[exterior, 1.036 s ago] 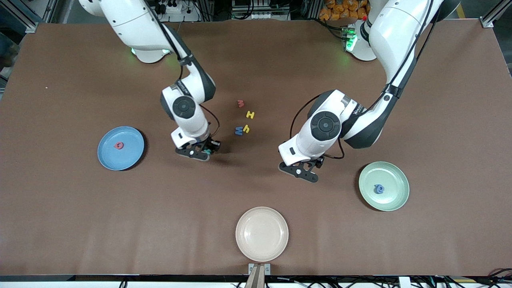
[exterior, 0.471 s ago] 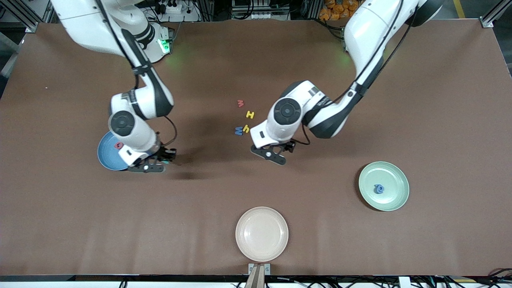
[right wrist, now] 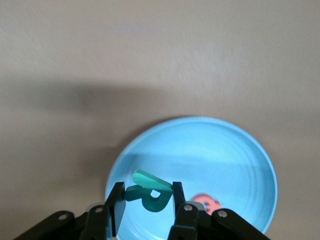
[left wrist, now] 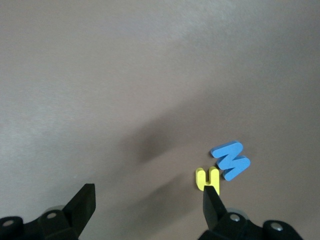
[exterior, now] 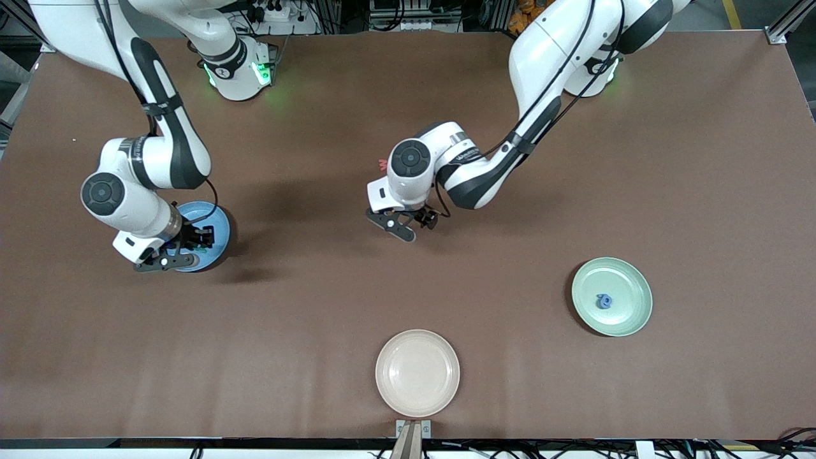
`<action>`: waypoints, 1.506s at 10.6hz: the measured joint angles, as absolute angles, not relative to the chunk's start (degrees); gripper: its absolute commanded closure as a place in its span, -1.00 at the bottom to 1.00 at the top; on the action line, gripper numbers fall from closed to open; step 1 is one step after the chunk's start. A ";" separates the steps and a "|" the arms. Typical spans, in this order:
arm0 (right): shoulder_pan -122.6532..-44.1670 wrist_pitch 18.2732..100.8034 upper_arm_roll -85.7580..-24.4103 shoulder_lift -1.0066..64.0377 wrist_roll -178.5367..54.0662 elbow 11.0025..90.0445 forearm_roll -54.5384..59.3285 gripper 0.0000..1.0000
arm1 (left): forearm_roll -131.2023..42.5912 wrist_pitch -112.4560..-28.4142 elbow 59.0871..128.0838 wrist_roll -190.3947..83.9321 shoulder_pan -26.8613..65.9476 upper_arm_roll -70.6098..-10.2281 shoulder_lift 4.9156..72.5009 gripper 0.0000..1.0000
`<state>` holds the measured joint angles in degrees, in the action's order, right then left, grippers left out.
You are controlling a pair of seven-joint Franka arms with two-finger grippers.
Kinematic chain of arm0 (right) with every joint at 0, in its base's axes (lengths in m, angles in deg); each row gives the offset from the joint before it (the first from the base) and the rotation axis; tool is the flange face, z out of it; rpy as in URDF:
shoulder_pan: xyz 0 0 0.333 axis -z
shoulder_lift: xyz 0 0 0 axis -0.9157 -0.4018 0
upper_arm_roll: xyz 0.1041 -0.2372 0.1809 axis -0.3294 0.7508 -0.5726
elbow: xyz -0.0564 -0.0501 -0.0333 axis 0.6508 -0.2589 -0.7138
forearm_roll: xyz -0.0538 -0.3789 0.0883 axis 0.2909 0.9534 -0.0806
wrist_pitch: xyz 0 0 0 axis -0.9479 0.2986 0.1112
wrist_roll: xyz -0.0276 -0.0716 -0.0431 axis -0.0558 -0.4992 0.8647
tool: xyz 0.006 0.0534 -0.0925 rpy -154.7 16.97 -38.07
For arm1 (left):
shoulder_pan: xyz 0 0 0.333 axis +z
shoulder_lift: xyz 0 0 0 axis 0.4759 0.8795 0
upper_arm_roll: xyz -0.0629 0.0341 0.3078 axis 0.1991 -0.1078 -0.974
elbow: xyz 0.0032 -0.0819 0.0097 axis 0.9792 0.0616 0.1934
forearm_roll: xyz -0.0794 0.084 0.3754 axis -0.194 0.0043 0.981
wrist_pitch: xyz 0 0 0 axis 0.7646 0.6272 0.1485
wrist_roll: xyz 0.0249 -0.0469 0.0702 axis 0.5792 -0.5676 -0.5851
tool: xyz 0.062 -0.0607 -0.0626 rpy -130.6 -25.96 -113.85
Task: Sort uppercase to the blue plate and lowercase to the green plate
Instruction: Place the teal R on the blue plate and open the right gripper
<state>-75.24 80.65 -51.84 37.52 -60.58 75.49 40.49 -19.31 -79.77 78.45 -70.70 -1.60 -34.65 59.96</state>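
My right gripper [right wrist: 145, 200] is shut on a teal-green R [right wrist: 151, 196] and hangs low over the blue plate [right wrist: 210, 150], above the plate's edge. A red G-like letter [right wrist: 207, 204] lies in that plate. In the front view the right gripper [exterior: 196, 243] covers most of the blue plate [exterior: 218, 226]. My left gripper [left wrist: 148, 205] is open over bare table in the middle, with a yellow h [left wrist: 208, 179] by one fingertip and an angular blue M [left wrist: 230, 160] beside it. The left gripper [exterior: 417, 222] hides these in the front view. A red w [exterior: 383, 164] peeks out by its wrist. The green plate [exterior: 631, 280] holds a blue a-like letter [exterior: 604, 301].
A cream plate [exterior: 417, 373] sits near the front camera's edge of the table, in the middle. The brown table surface [exterior: 306, 306] is bare between the three plates.
The right arm has carried the teal R from the table's middle to over the blue plate. The left arm has swung from near the green plate to over the letter cluster.
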 measured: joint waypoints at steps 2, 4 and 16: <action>-75.08 81.13 -51.88 38.08 -60.44 78.87 40.49 0.23 | -18.22 -80.01 78.62 -70.74 -2.87 -34.76 60.48 -0.81; -74.93 82.73 -51.88 38.16 -60.44 81.09 40.49 0.05 | -16.70 -81.21 78.87 -70.76 -3.75 -34.83 61.33 -0.80; -76.65 81.29 -52.72 46.28 -67.62 83.68 40.27 -0.24 | -14.22 -84.03 81.13 -72.99 -7.01 -34.88 62.87 -0.55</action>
